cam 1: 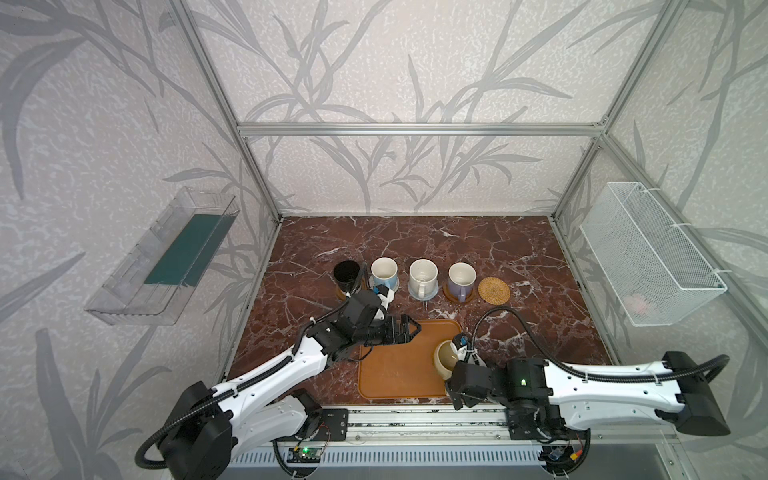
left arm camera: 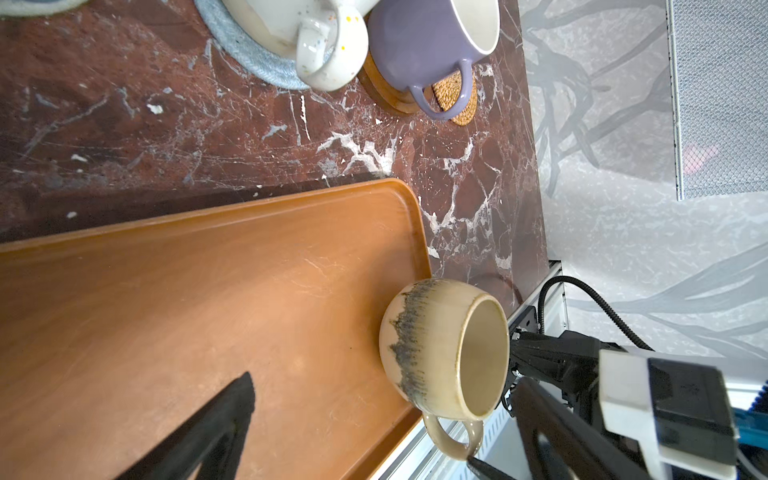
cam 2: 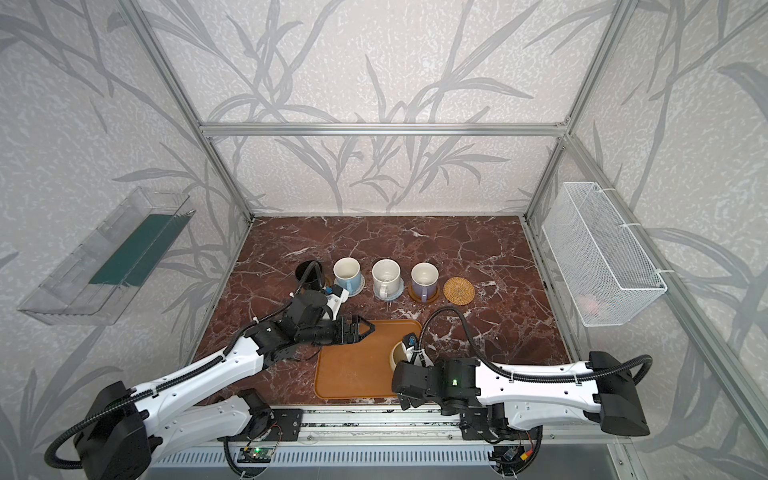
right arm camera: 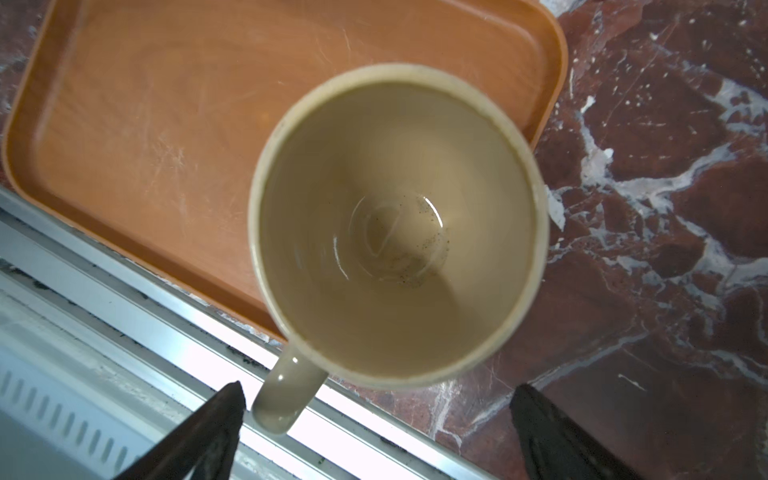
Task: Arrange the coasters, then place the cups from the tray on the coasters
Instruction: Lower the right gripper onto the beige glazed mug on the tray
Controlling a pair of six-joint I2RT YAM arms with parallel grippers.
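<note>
The beige-yellow cup (cam 1: 445,358) (right arm camera: 395,224) stands at the near right corner of the orange tray (cam 1: 399,374), its handle (right arm camera: 286,390) past the rim. My right gripper (right arm camera: 379,387) hangs open over it, one fingertip (right arm camera: 232,395) beside the handle. My left gripper (cam 1: 409,328) is open over the tray's far side. Behind the tray, the black (cam 1: 347,272), light blue (cam 1: 384,270), speckled white (cam 1: 423,274) and lavender (cam 1: 461,277) cups each sit on a coaster. The tan rattan coaster (cam 1: 493,291) at the row's right end is bare.
A clear plastic bin (cam 1: 166,257) hangs on the left wall and a white wire basket (cam 1: 648,257) on the right wall. An aluminium rail (cam 1: 415,419) runs along the table's front edge, just below the tray.
</note>
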